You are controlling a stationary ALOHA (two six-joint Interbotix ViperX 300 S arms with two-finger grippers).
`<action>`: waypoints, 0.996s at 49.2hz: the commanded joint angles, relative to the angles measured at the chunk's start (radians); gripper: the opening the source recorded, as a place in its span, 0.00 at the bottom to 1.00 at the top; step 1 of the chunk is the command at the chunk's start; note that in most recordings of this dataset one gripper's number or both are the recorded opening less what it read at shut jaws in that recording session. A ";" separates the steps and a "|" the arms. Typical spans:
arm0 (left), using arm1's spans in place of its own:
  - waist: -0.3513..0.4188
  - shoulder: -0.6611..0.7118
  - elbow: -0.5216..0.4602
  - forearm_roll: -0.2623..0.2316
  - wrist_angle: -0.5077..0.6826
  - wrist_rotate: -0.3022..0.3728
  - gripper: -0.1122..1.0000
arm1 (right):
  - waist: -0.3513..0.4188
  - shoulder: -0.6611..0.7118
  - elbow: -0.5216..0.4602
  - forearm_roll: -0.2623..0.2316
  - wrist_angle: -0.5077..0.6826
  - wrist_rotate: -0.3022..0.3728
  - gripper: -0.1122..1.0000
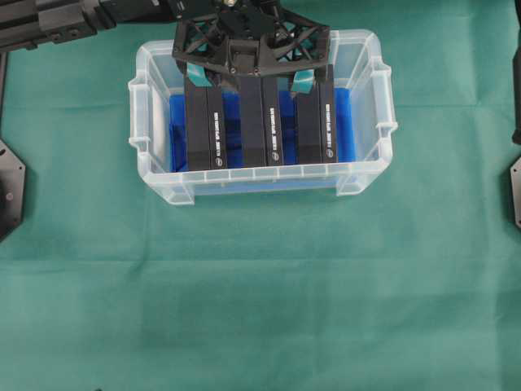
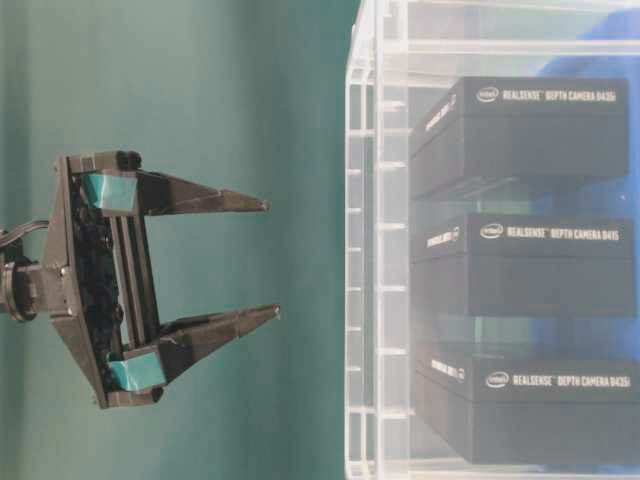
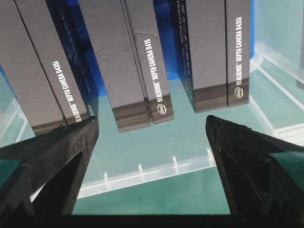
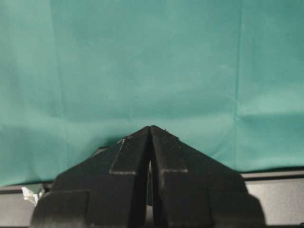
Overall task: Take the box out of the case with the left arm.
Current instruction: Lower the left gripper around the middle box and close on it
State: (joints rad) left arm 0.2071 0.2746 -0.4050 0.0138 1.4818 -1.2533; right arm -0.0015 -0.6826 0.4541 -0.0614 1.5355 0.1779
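Note:
The clear case (image 1: 260, 173) stands on the green cloth, lined in blue. Three black boxes stand side by side in it: left (image 1: 205, 122), middle (image 1: 262, 122), right (image 1: 316, 122). My left gripper (image 1: 251, 80) hovers over the case's far side, open wide and empty. The table-level view shows the left gripper (image 2: 272, 258) short of the case rim (image 2: 360, 250), in line with the middle box (image 2: 530, 265). In the left wrist view the fingers (image 3: 61, 152) flank the middle box (image 3: 128, 61) without touching. My right gripper (image 4: 150, 128) is shut over bare cloth.
Green cloth (image 1: 260, 309) covers the table all round the case. The left arm's black boom (image 1: 49, 24) crosses the top left corner. Black arm mounts sit at the left edge (image 1: 10, 187) and right edge (image 1: 514, 187).

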 commanded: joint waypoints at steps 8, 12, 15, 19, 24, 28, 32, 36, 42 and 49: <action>0.003 -0.018 -0.029 0.005 -0.006 0.002 0.98 | -0.002 0.000 -0.009 0.002 -0.005 0.002 0.10; 0.003 -0.018 -0.029 0.003 -0.006 0.002 0.98 | -0.002 0.002 -0.011 0.000 -0.005 0.002 0.10; 0.003 -0.018 -0.028 0.005 -0.008 0.002 0.98 | 0.000 0.000 -0.011 0.002 -0.005 0.002 0.10; 0.003 -0.018 -0.028 0.005 -0.008 0.002 0.98 | 0.000 0.000 -0.011 0.000 -0.003 0.002 0.10; 0.003 -0.017 -0.028 0.005 -0.006 0.002 0.98 | 0.000 0.002 -0.011 0.000 -0.005 0.002 0.10; 0.003 -0.018 -0.026 0.005 -0.008 0.002 0.98 | 0.000 0.000 -0.009 0.002 -0.005 0.002 0.10; 0.003 -0.017 -0.023 0.006 -0.011 0.002 0.98 | -0.002 0.002 -0.011 0.002 -0.003 0.002 0.10; 0.003 -0.014 -0.021 0.006 -0.018 0.002 0.98 | 0.000 0.000 -0.011 0.000 -0.003 0.002 0.10; 0.003 -0.002 -0.014 0.011 -0.023 0.002 0.98 | -0.002 0.000 -0.011 0.000 -0.005 0.002 0.10; 0.003 0.008 0.003 0.011 -0.026 0.003 0.98 | -0.002 0.000 -0.011 0.002 -0.005 0.002 0.10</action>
State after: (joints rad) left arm 0.2071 0.2976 -0.3973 0.0199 1.4619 -1.2517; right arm -0.0015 -0.6826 0.4556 -0.0629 1.5355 0.1779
